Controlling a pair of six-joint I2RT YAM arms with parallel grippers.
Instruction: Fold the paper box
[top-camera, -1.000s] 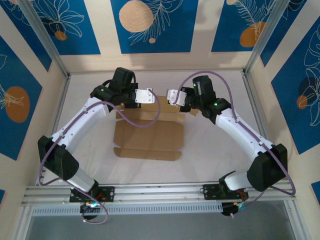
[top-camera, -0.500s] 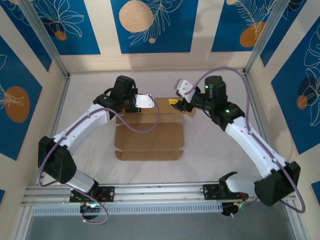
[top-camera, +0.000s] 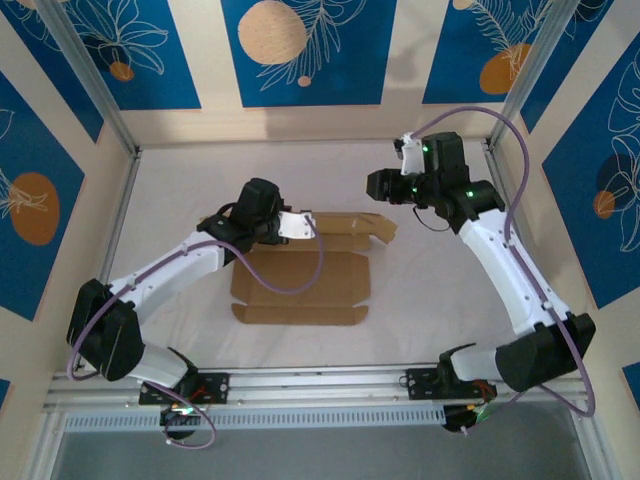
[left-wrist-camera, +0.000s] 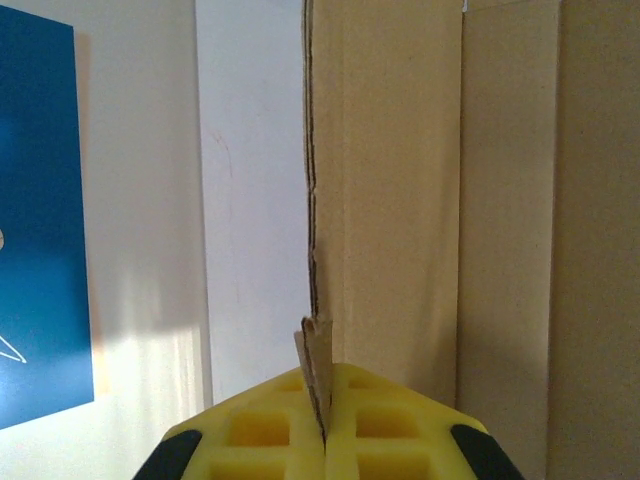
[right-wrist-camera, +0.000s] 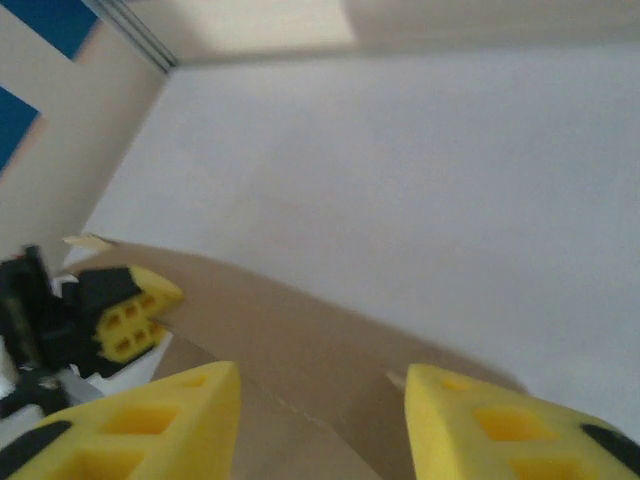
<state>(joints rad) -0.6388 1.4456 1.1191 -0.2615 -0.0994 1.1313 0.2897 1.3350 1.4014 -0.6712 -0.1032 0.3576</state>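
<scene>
Left wrist view: my left gripper (left-wrist-camera: 322, 415) is clamped on the thin raised edge of the plain brown cardboard paper box (top-camera: 300, 280). The box lies mid-way across the white table (top-camera: 430, 290), its rear flap (top-camera: 335, 222) standing up. My right gripper (right-wrist-camera: 320, 385) hangs apart and empty beyond the box's far right corner. Held by one pinch, the flap could slip, tear or spring flat.

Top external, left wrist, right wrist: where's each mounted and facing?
Top external: above, behind the bases, looking down; both arms and the paper box show.
Left wrist: left arm, looking along the left end effector, shut on the box's edge.
Right wrist: right arm, looking past the open right end effector at the box.
Shared: the box, all three.
</scene>
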